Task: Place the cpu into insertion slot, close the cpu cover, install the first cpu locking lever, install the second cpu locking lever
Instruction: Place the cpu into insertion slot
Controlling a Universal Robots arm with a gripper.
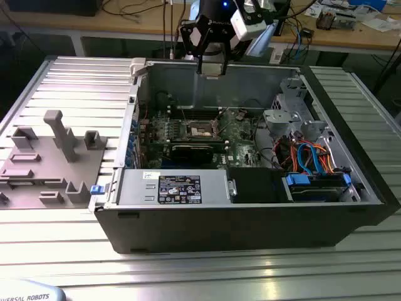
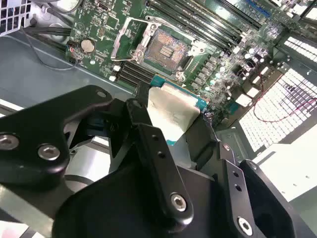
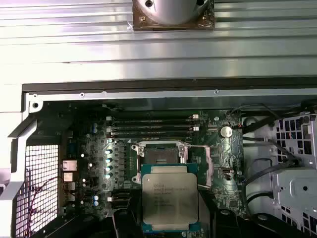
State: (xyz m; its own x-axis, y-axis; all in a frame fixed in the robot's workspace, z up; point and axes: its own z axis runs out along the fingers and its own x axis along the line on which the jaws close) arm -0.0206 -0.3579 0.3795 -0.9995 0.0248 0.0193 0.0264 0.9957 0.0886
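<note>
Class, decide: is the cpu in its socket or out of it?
Out. The claw holds the cpu clear of the socket, which lies bare, contacts exposed, in both wrist views.

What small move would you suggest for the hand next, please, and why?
Probably a short sideways shift to bring the chip squarely over the socket before any lowering. The hand grips the chip by its edges above the board, and in the first wrist view the open, empty socket appears offset from the chip rather than directly under it.
</note>
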